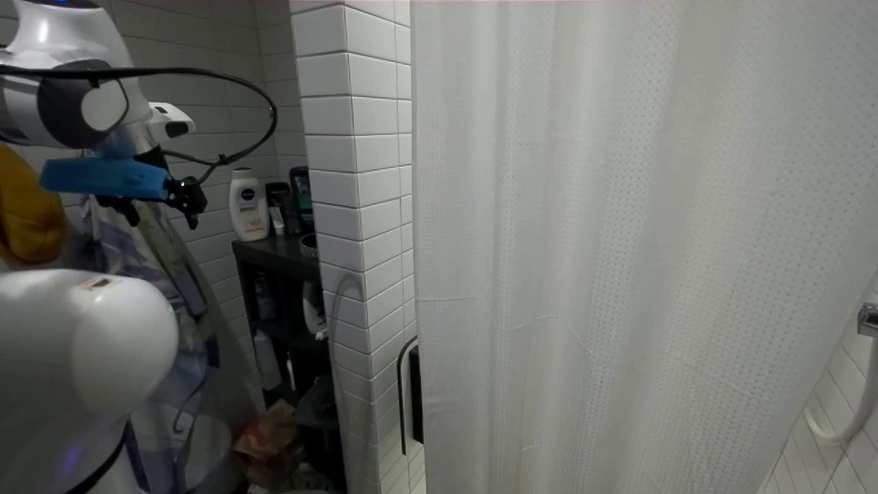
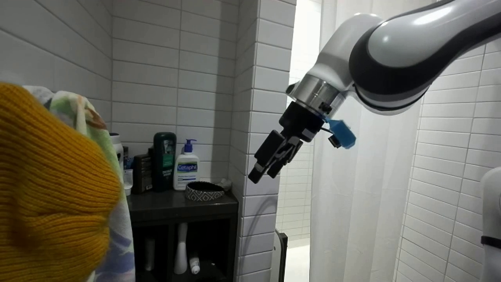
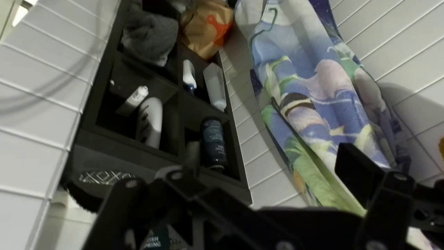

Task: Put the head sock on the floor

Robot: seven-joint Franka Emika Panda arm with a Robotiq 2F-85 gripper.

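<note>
In front of the tiled pillar (image 2: 270, 90), my pincer (image 2: 264, 175) points obliquely downward, released, a wide gap between its fingers (image 3: 357, 173). Left of it in an exterior view ends the dark surface (image 2: 168, 203); right of it, the white curtain (image 2: 352, 188) falls behind my arm (image 2: 411, 51), and a bright opening (image 2: 297, 184) stands between pillar and curtain.

On the surface I read "Cetaphil" on a white pump bottle (image 2: 186, 174) and, in an exterior view, "NIVEA" on a white bottle (image 1: 249, 213). In the wrist view, "Dove" marks a dark blue bottle (image 3: 214, 139) below the surface, and "PRING" shows on a partly hidden green bottle (image 3: 158, 239).

The head sock (image 2: 58, 188), as I take the yellow knitted hat to be, hangs in front of the patterned towel (image 2: 121, 235), well apart from my pincer. In the wrist view just a sliver of it shows at the right margin, beyond the finger on that side. A black-and-white band (image 2: 203, 192) rests on the surface near its edge, apart from my pincer.
</note>
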